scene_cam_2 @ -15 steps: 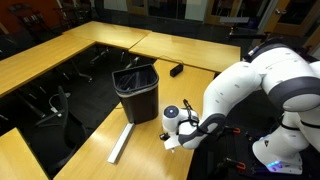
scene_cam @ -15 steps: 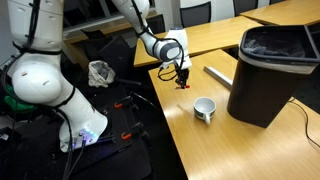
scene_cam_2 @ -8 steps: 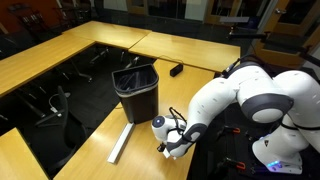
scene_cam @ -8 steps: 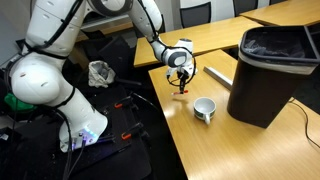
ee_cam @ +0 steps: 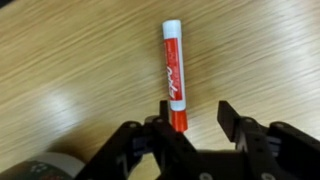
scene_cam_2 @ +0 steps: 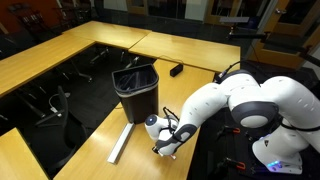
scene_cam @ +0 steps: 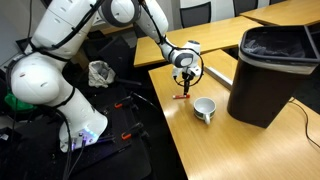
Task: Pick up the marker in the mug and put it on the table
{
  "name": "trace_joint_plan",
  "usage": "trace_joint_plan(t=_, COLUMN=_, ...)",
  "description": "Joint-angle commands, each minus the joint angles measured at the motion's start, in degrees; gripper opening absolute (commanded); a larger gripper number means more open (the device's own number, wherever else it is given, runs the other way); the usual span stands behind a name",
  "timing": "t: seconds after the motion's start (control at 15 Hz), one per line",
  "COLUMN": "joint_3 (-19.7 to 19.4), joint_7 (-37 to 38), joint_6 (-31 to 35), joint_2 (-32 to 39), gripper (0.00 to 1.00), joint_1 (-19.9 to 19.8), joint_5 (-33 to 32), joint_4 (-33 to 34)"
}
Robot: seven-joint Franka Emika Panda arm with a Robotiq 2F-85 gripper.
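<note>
In the wrist view the gripper (ee_cam: pixel 195 120) has its jaws standing apart, with a gap much wider than the marker (ee_cam: pixel 173 70). So the hand is open and grips nothing. The marker is a short red one with a red cap. Its red end is just beside one finger; whether it touches the pad I cannot tell. It seems to lie flat on the wooden table (ee_cam: pixel 60 80), with the white back end pointing away from the gripper.

In an exterior view the marker (scene_cam: pixel 181 97) shows as a small red mark on the table, directly under the gripper (scene_cam: pixel 183 84) and near the mug (scene_cam: pixel 204 108), on the side of the table edge. The white mug is upright, and no marker is seen inside it. In an exterior view the gripper (scene_cam_2: pixel 160 148) is low over the table, and the arm hides the mug there.

Beyond the mug stands the black trash bin (scene_cam: pixel 268 72), and a long grey rod (scene_cam: pixel 218 75) lies on the table behind the mug, well apart from the marker.

My judgement: the step in hand is the release, and the task looks almost complete. The next move calls for lifting the open gripper straight up, so that the near finger does not push or roll the marker, and staying clear of the mug.
</note>
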Motion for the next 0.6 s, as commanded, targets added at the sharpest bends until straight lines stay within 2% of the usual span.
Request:
trace_joint_plan(t=0.0, joint_3=-2.1, joint_7=1.0, joint_6=-0.8, joint_2=-2.6, gripper=0.89, joint_1=1.7, joint_5=2.2, joint_4=-1.3)
trace_joint_plan(t=0.07, joint_3=-2.7, joint_7=1.6, joint_6=0.2, joint_2=-4.2, gripper=0.98, joint_1=2.1, joint_5=2.2, joint_4=-2.7)
trace_joint_plan(t=0.13, joint_3=-2.9, joint_7=1.5, joint_6=0.5, joint_2=-5.5, gripper=1.0, joint_1=2.1, joint_5=2.4, joint_4=-3.7)
trace_joint_plan(t=0.53, joint_3=-7.2, joint_7=5.6, joint_6=4.0, joint_2=-16.9, gripper=1.0, joint_1=4.6, joint_5=1.0, joint_4=-13.3)
